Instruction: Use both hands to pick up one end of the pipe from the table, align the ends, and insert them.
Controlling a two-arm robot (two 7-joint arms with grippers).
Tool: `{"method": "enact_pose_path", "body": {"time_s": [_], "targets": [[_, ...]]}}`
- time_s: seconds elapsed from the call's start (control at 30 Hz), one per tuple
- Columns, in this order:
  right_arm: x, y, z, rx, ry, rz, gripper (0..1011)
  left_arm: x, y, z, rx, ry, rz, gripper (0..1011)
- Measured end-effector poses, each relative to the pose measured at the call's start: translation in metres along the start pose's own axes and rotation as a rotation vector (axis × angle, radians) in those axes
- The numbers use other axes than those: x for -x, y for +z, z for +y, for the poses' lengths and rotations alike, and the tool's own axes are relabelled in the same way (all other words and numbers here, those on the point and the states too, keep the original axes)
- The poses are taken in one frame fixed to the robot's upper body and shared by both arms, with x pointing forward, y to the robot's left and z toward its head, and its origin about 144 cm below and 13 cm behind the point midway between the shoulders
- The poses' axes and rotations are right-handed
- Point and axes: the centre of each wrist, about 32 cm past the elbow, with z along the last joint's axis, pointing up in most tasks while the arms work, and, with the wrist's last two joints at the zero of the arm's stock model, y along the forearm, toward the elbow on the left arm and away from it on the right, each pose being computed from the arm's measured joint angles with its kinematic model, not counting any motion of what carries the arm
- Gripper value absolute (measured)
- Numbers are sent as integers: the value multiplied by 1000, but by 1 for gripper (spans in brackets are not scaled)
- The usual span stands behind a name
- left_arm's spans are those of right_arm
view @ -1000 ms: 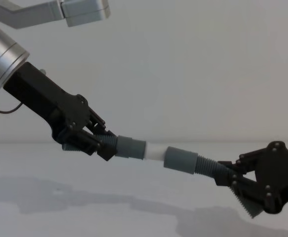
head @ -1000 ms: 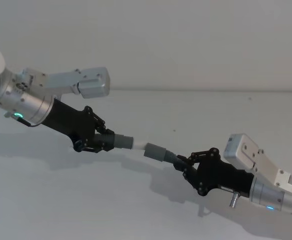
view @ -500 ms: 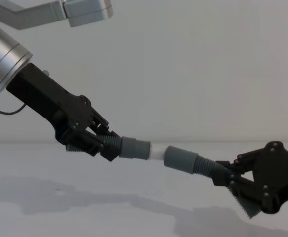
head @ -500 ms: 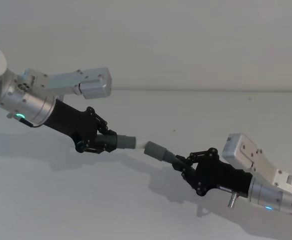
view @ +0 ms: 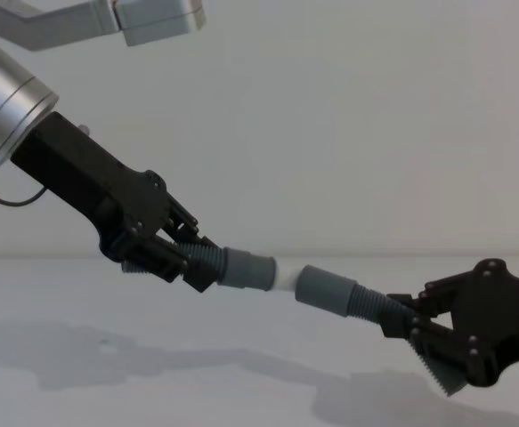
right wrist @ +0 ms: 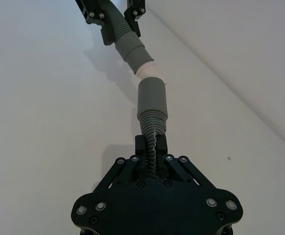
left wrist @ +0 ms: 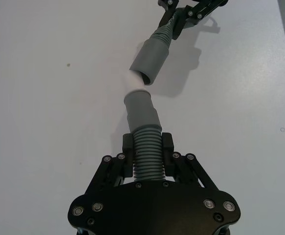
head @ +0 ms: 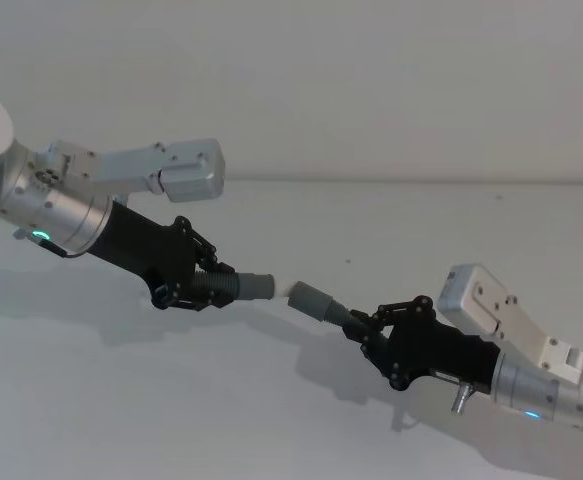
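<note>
We see the left gripper (view: 181,263) clamped on the ribbed body of one pipe piece (view: 232,268), and the right gripper (view: 417,331) clamped on the ribbing of the other pipe piece (view: 335,294) — both held in the air above the white table (head: 221,400). The white tip (left wrist: 135,82) sits at the mouth of the right piece's grey cuff (left wrist: 149,60), the two pieces meeting at a slight angle.
</note>
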Motion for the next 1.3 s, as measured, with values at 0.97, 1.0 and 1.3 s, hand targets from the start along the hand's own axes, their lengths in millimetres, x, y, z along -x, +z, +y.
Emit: {"method": "enact_pose_path", "body": {"time_s": [0.97,1.0,1.3], "targets": [[-7,1,4,7,24,18,103,8,-1,4,-7,-4,5,319],[-7,1,4,6,25,18,103,8,-1,4,-7,-4,6,319],[-8,2,5,-1,33,19,104,8,-2,4,-10,1,9,319]]}}
